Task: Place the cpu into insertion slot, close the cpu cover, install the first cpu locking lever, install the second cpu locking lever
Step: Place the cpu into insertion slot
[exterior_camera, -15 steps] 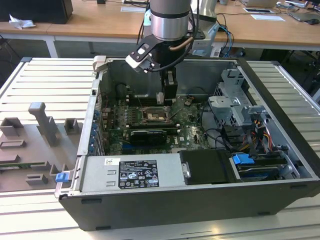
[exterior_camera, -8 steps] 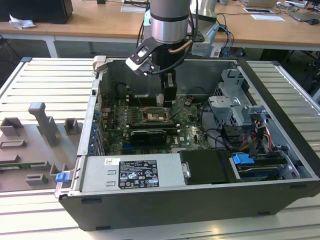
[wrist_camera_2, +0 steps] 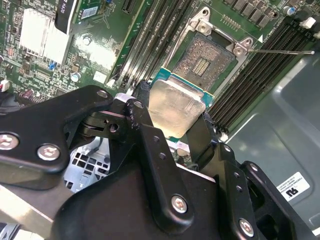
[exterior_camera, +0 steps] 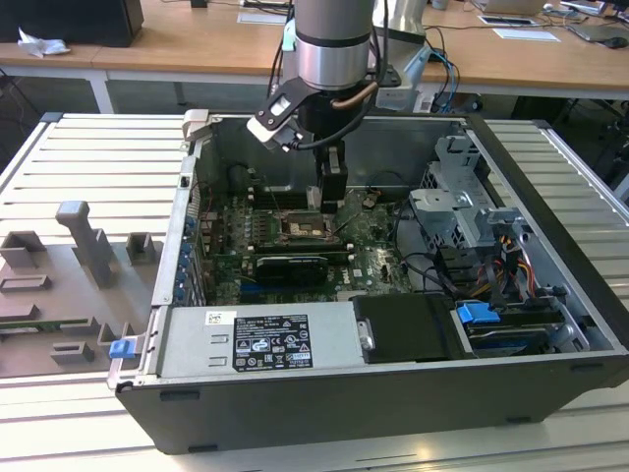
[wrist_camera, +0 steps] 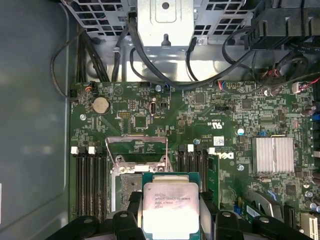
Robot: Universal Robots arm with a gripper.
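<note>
Slatted metal forms the tabletop, which carries an open computer case across its middle, with the motherboard lying flat inside. Reaching down into the case, the end effector grips the cpu by two opposite edges, above the insertion slot and overlapping one side of it rather than centred. Being square, the cpu has no real long axis. Its silvery lid faces up, away from the board, and in the first wrist view its edges run parallel with the slot's rim. Lowered off-centre or tilted, a corner could strike the rim or crush the contacts, and a slip in the thin edge-grip would do the same.
</note>
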